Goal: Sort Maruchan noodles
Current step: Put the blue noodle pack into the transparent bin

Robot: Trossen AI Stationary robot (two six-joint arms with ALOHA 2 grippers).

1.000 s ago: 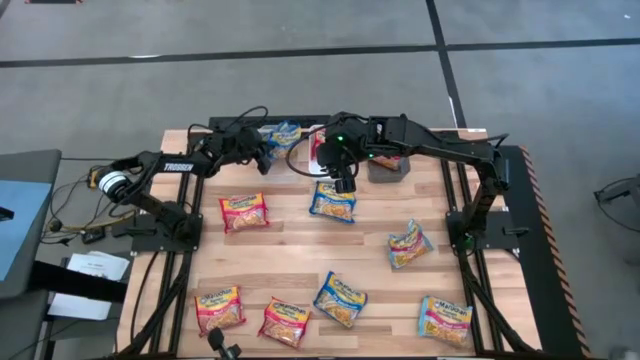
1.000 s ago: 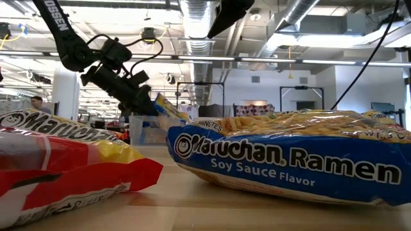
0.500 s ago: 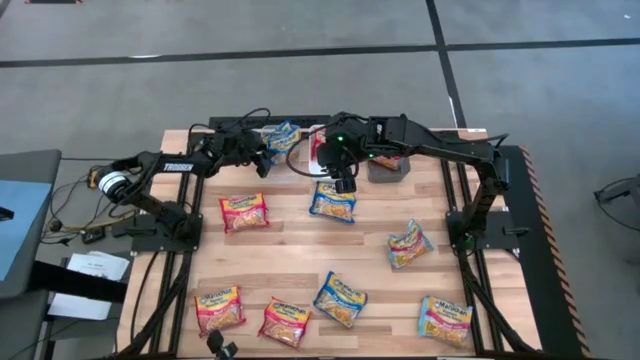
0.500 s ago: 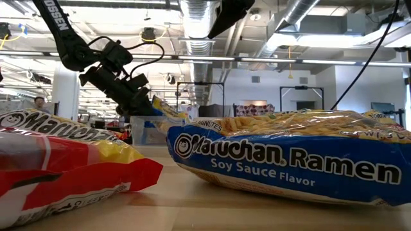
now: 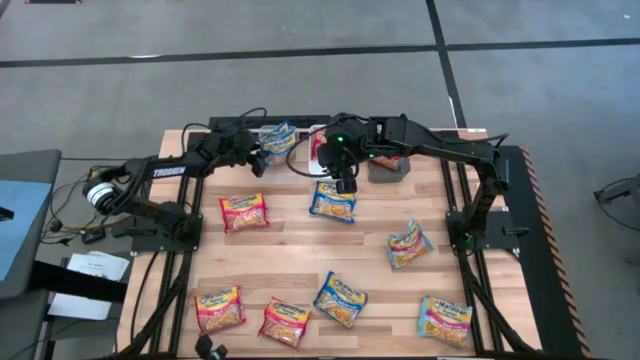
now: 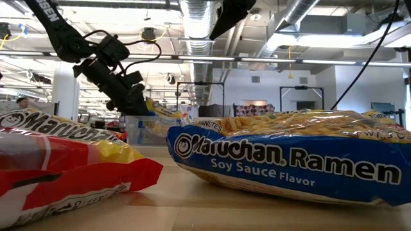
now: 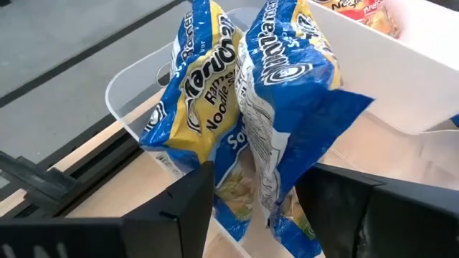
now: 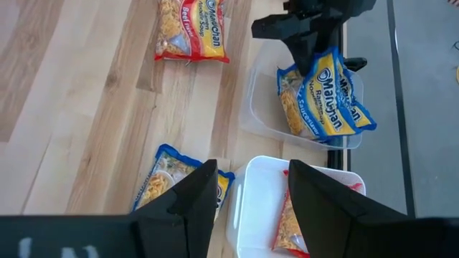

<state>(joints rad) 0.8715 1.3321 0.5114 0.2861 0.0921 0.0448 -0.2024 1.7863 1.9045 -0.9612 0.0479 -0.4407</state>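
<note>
The left gripper (image 7: 254,197), letting go of a blue packet (image 7: 287,107), has it upright directly above the clear bin (image 7: 133,89), beside another blue packet (image 7: 193,93) already inside

Bright, even overhead light, soft shadows; the low view's nearest packets (image 6: 289,160) look slightly soft.

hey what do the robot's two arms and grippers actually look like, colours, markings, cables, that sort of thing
Both arms are dark, jointed metal. The left arm carries white block lettering on its long link, and black cables loop off it near the wrist. The right arm has a small green light near its wrist. The left gripper and right gripper each have two flat, angular black fingers.
</note>
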